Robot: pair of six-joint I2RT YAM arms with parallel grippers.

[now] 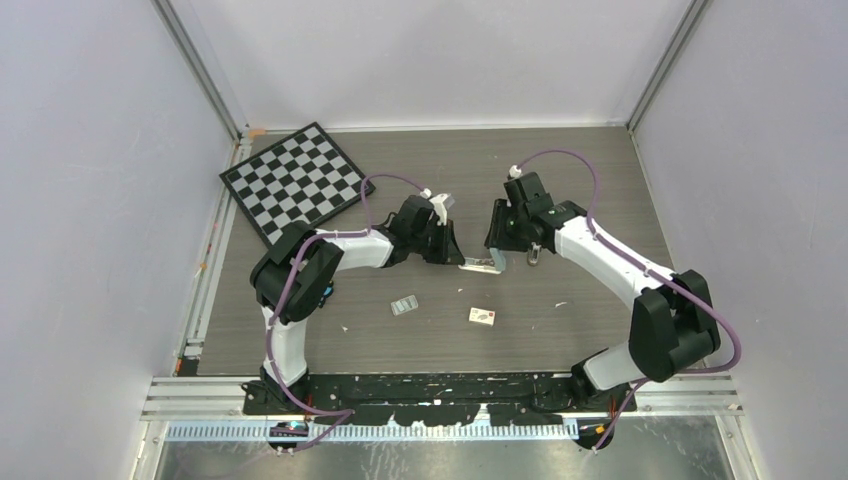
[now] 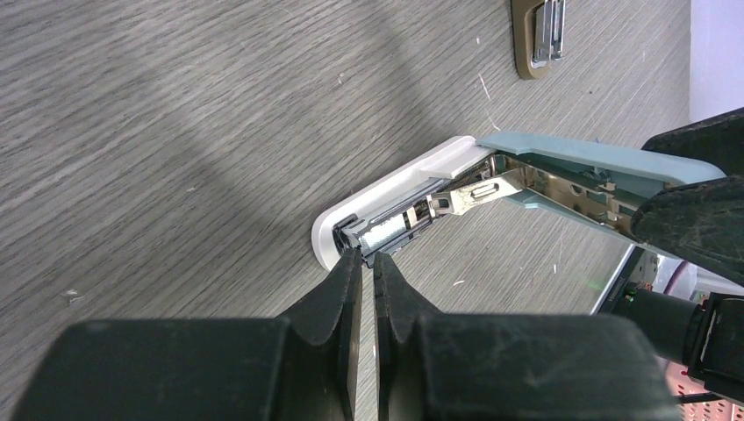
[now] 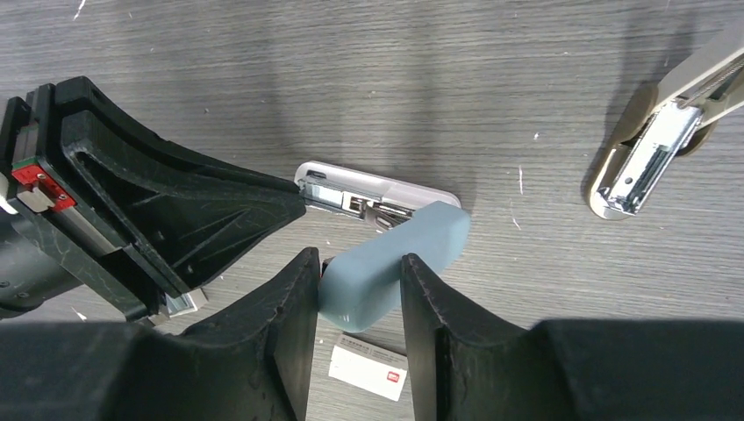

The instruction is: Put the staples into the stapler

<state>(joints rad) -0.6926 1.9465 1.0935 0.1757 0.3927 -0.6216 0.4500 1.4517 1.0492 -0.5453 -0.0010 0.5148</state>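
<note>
The stapler [image 1: 481, 265] lies mid-table with its pale blue top [image 3: 390, 263] lifted off the white base [image 3: 386, 189]. My right gripper [image 3: 360, 260] is partly open around that blue top; one of its fingers [image 2: 693, 219] shows in the left wrist view. My left gripper [image 2: 368, 260] is shut, only a hairline gap between the jaws, with its tips at the front end of the open silver channel [image 2: 491, 189]. A silvery ribbed strip [image 2: 392, 230] sits in that channel end. More staples [image 1: 404, 306] lie loose on the table nearer the bases.
A small white box with a red mark [image 1: 484, 316] lies near the stapler and shows under my right fingers [image 3: 368, 371]. A tan rounded block with metal inside [image 3: 645, 162] lies right of the stapler. A checkerboard [image 1: 295, 182] sits at the back left.
</note>
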